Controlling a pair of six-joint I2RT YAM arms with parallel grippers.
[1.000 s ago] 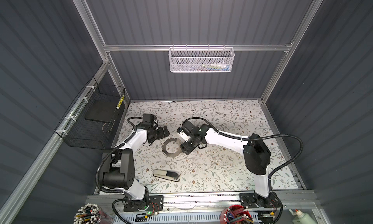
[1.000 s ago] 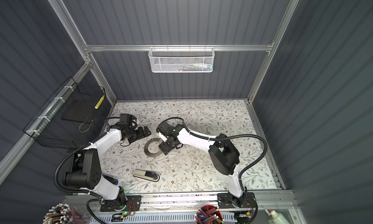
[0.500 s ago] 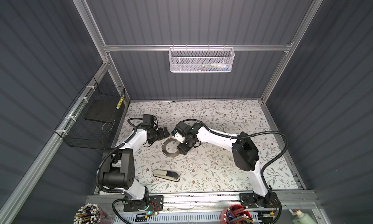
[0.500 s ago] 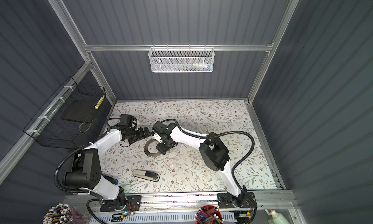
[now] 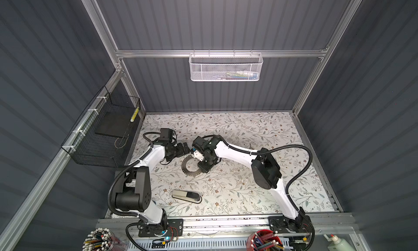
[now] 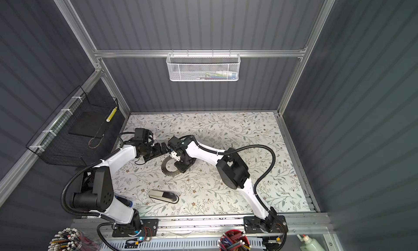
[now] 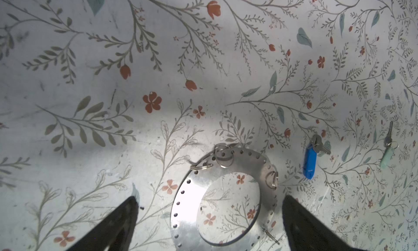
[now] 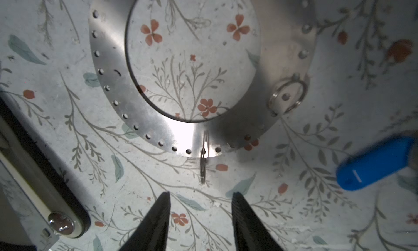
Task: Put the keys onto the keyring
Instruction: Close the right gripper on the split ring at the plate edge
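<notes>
Bench (image 5: 248,130) with a flowered cover, and two robot arms meeting over it. In a top view the keyring (image 5: 185,170), one flat grey disc with a wide hole, lies flat at about nine o'clock from the bench's middle. One stapler (image 5: 186,196) lies at seven o'clock, well apart from it.

As I judge it, your coming move turns on this: a small split ring (image 8: 203,157) stands on edge at the keyring's rim. It is at twelve o'clock from your right pincer (image 8: 201,194), just beyond the fingertips and in line with the gap between them. Its plane runs along the pincer's heading, so the fingers would meet its two flat faces. That pincer stands partly apart with nothing in it. Your left pincer (image 7: 210,197) is spread fully apart and empty, near the same keyring. The right one looks the nearer to the upright ring.

There are two keys, both lying loose on the bench outside the keyring, neither threaded on. The blue-tagged key (image 7: 309,159) lies near the rim, its long axis slanting across the right pincer's heading. The mint-tagged key (image 7: 387,154) lies farther out beyond it. The arms hide both keys in the top views. On the keyring you have four split rings for certain, perhaps a fifth overlapping another.
</notes>
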